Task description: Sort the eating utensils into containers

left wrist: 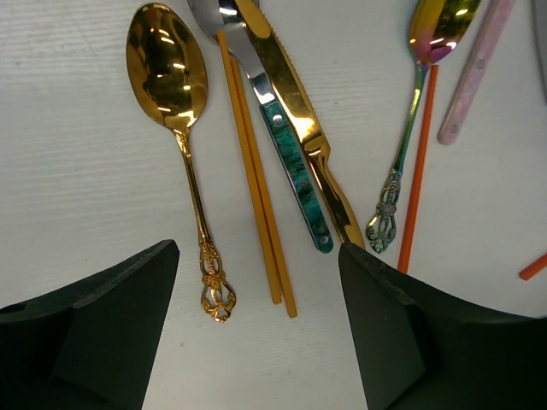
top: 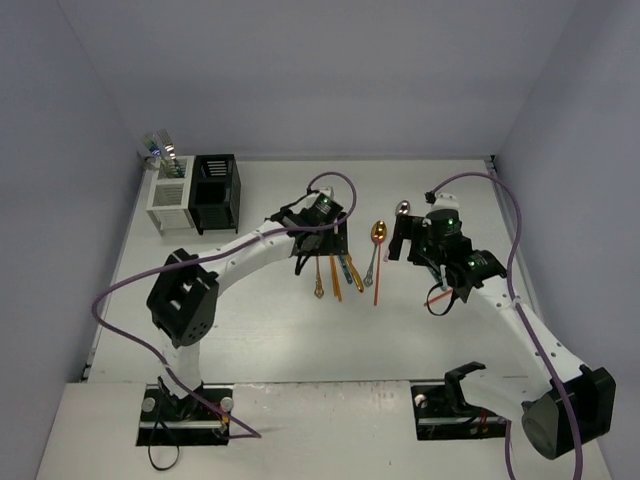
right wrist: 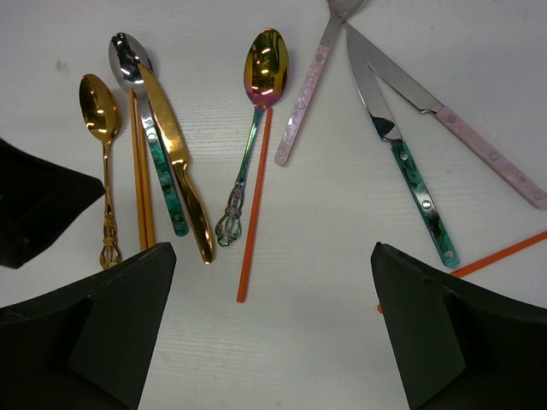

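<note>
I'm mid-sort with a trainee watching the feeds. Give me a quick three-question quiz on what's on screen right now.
1. True or false: the left gripper and the right gripper each grip a utensil.
2. Of the white caddy and the black caddy, which has utensils sticking out of the top? A white; B black; C both.
3. How many knives show in the right wrist view?

Key:
1. False; both are open above the spread.
2. A.
3. Three: the gold knife, the teal-handled knife and the pink-handled knife.
</note>
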`<state>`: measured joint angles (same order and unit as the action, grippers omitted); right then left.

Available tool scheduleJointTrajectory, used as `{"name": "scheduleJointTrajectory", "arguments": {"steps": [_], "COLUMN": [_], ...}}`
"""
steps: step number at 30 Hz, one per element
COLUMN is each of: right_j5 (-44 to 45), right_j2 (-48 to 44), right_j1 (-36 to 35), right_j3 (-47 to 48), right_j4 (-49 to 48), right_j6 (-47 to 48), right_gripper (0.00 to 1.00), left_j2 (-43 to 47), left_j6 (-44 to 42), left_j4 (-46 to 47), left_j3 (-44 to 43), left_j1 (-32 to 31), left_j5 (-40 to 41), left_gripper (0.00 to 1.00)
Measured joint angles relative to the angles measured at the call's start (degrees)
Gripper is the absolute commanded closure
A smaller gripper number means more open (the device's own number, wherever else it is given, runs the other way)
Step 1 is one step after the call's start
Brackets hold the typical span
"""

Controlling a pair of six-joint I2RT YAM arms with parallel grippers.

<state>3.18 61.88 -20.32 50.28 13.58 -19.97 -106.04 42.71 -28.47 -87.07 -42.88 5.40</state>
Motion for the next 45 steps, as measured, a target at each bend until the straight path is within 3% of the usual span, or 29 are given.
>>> {"name": "scheduleJointTrajectory", "arguments": {"steps": [5, 11, 20, 34, 45], "right_j5": [-0.4, -1.2, -1.8, -1.9, -2.0], "right_j2": [-2.0, -4.0, -6.6, -7.0, -7.2], "right_j1": [0.1, 0.2, 0.2, 0.2, 0.2], "right_j3": [-1.0, -1.7, -2.5, -2.9, -3.0], "right_j4": [0.7, 0.9, 1.9, 2.6, 3.4], "right_j6": [-0.6, -0.9, -0.8, 0.1, 0.9], "right_gripper": [0.04, 0.04, 0.04, 0.03, 0.03], "left_j2": [-7.0, -12.2, -14.7, -16.0, -13.5], "left_j6": [2.3, 3.5, 4.0, 4.6, 4.9], "left_j4": [0.0, -0.2, -0.3, 0.0, 0.6], "left_j3": [-1.9, -2.3, -5.6, -6.3, -1.7], "left_j1": [-0.8, -0.9, -1.0, -0.9, -0.6], "left_j5": [0.8, 1.4, 1.9, 2.2, 2.7], "left_gripper": [0.52, 0.69, 0.77, 0.81, 0.84]}}
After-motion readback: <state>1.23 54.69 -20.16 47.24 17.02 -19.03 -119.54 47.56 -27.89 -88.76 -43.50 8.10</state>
